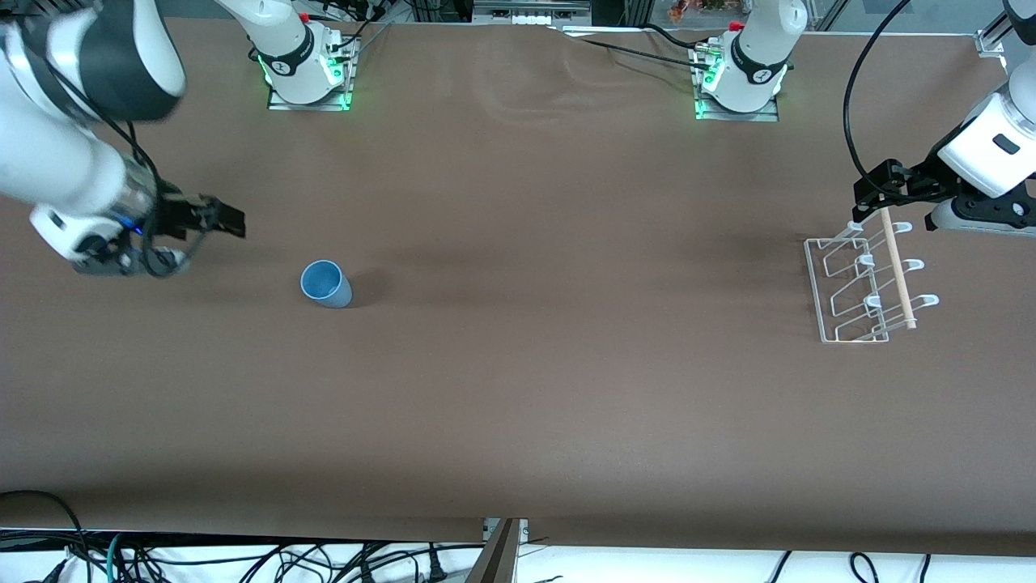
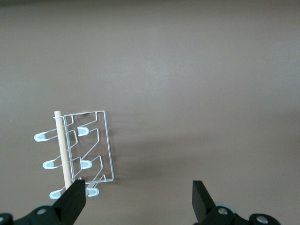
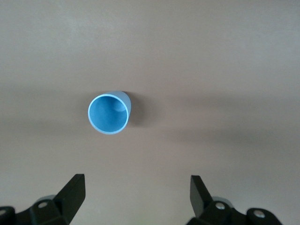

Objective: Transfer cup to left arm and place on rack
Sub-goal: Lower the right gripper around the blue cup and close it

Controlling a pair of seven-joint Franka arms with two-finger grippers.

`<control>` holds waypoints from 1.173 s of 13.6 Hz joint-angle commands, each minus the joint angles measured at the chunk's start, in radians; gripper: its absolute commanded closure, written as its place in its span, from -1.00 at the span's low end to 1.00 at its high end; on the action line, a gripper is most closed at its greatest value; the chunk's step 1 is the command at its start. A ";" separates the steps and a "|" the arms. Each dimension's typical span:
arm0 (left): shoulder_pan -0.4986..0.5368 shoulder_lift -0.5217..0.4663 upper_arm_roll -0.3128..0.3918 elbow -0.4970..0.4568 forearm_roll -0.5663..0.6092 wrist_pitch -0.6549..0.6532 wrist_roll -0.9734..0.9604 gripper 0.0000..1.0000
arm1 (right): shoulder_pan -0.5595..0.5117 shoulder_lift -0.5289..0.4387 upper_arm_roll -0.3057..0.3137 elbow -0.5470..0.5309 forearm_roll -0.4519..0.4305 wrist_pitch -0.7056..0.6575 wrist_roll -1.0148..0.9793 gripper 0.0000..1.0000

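The small light-blue plastic tumbler, the cup (image 1: 326, 284) (image 3: 109, 113), stands upright and mouth-up on the brown table (image 1: 518, 389), toward the right arm's end of it. It is empty and nothing touches it.

Near the cup, closer still to that end of the table and slightly farther from the front camera, the right gripper (image 1: 218, 217) hangs above bare table. It belongs to the white arm with the shiny silver wrist and blue light. Its black fingers (image 3: 72, 194) are spread wide with nothing between them, and the right wrist view shows the cup well apart from the fingertips.

Toward the left arm's end of the table, well apart from the cup, sits the small white wire drying rack (image 1: 866, 287) (image 2: 79, 152), with bent loops, rounded white peg tips and a light wooden dowel (image 1: 898, 267) (image 2: 62, 147) laid across it. No cup is on the rack.

The left gripper (image 1: 878, 190) (image 2: 138, 199), black linkage fingers on a white block wrist, is over the end of the rack that lies farther from the front camera. Its fingers (image 2: 75, 199) are also spread wide and hold nothing; in the left wrist view one fingertip overlaps the rack's edge.
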 commanded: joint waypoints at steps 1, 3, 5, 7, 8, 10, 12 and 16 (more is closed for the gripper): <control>0.007 0.018 -0.006 0.037 0.014 -0.020 0.007 -1.00 | 0.010 0.083 0.004 -0.001 -0.012 0.060 -0.012 -0.98; 0.007 0.018 -0.006 0.037 0.014 -0.020 0.007 -1.00 | 0.026 0.130 0.004 -0.010 -0.012 0.076 -0.024 -0.98; 0.006 0.018 -0.006 0.037 0.014 -0.020 0.007 -1.00 | 0.047 0.163 0.004 -0.039 -0.012 0.117 -0.024 -0.98; 0.006 0.018 -0.006 0.037 0.014 -0.020 0.007 -1.00 | 0.066 0.210 0.004 -0.042 -0.012 0.142 -0.024 -0.98; 0.006 0.018 -0.007 0.037 0.014 -0.020 0.007 -1.00 | 0.076 0.228 0.004 -0.042 -0.012 0.155 -0.024 -0.98; 0.006 0.016 -0.007 0.035 0.014 -0.022 0.007 -1.00 | 0.079 0.256 0.002 -0.036 -0.013 0.184 -0.026 -0.98; 0.006 0.016 -0.007 0.037 0.014 -0.022 0.007 -1.00 | 0.079 0.285 0.001 -0.025 -0.013 0.233 -0.026 -0.98; 0.006 0.016 -0.007 0.035 0.014 -0.022 0.007 -1.00 | 0.079 0.327 0.001 -0.022 -0.032 0.272 -0.024 -0.97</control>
